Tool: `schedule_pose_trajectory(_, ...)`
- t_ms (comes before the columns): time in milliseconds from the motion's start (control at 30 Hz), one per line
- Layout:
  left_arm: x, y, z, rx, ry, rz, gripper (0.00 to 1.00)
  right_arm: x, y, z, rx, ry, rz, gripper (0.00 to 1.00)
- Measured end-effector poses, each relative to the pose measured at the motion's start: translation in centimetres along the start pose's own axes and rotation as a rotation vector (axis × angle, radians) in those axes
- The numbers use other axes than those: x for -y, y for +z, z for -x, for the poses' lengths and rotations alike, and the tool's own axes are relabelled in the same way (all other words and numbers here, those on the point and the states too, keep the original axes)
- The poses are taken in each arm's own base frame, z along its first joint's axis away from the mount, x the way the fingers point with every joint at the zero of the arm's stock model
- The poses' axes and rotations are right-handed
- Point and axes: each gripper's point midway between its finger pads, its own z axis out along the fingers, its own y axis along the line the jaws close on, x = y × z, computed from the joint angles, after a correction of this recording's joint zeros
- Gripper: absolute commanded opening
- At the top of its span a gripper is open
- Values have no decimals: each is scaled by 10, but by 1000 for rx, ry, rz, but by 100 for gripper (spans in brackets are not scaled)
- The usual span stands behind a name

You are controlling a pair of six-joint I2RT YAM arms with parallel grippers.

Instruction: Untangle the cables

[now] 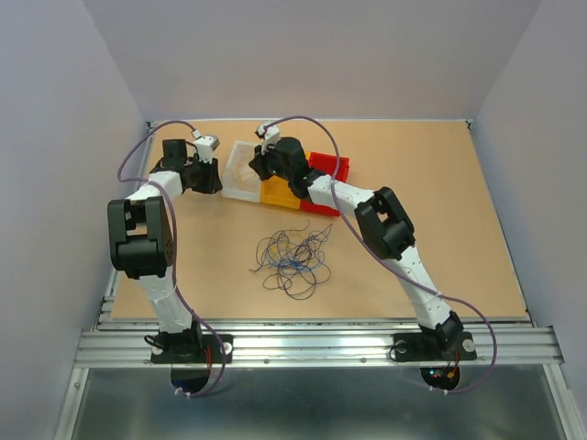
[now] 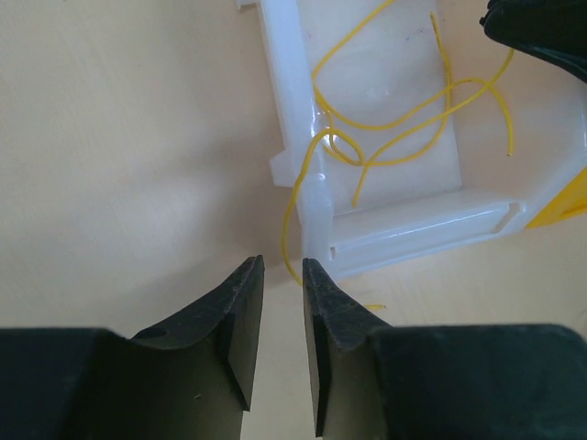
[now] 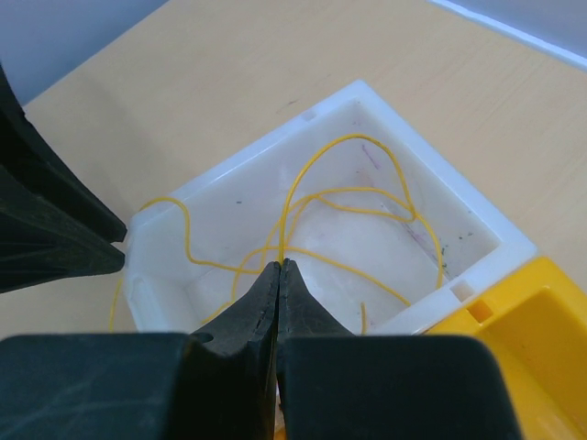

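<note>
A tangle of thin blue, black and dark cables (image 1: 292, 257) lies on the table between the two arms. A separate yellow cable (image 3: 348, 137) curls inside the white bin (image 3: 440, 160). One loop of the yellow cable (image 2: 285, 225) hangs over the bin's wall (image 2: 292, 92) onto the table. My right gripper (image 3: 280, 265) is over the bin, shut on a strand of the yellow cable. My left gripper (image 2: 283, 266) sits low beside the bin's outer corner, jaws a narrow gap apart, with the hanging loop right at its fingertips and nothing pinched. In the top view both grippers (image 1: 211, 177) (image 1: 260, 165) flank the white bin (image 1: 240, 174).
A yellow bin (image 1: 280, 193) and a red bin (image 1: 328, 169) adjoin the white one at the back of the table. The right gripper's dark body (image 2: 541, 27) shows over the bin's far corner. Grey walls enclose the table, with an aluminium rail along its near edge.
</note>
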Motion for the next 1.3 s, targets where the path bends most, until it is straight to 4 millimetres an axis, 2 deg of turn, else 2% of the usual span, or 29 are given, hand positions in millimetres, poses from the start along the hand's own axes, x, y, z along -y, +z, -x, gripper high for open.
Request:
schedule_pose_trajectory(167,2,8,-4,-16,8,-41,41,-3,0,-1,-3,0,16,1)
schedule_pose_trajectory(367,4,8,-8,-31,1,-49,47,-5,0,-2,-8,1,30,1)
schedule_pose_trajectory(733,16,6,-16,-61,-21,-104,45,-6,0,-2,-9,1,27,1)
schedule_pose_trajectory(833,14,11,-19,-74,-30,-108,43,-5,0,-3,-9,1,23,1)
schedule_pose_trajectory(900,14,15,-22,-85,-40,-121,38,-5,0,-3,-10,1,22,1)
schedule_pose_trajectory(1033,16,18,-30,-109,-56,-137,20,-5,0,-3,-11,1,22,1)
schedule_pose_trajectory(1067,16,18,-31,-113,-59,-138,10,-5,0,-3,-11,1,22,1)
schedule_pose_trajectory(1133,16,17,-32,-115,-63,-139,3,-5,0,-3,-12,2,22,1)
schedule_pose_trajectory(1167,16,17,-32,-115,-62,-139,0,-5,0,-3,-12,2,22,1)
schedule_pose_trajectory(1300,14,17,-32,-115,-64,-133,0,-5,0,-4,-13,4,22,8)
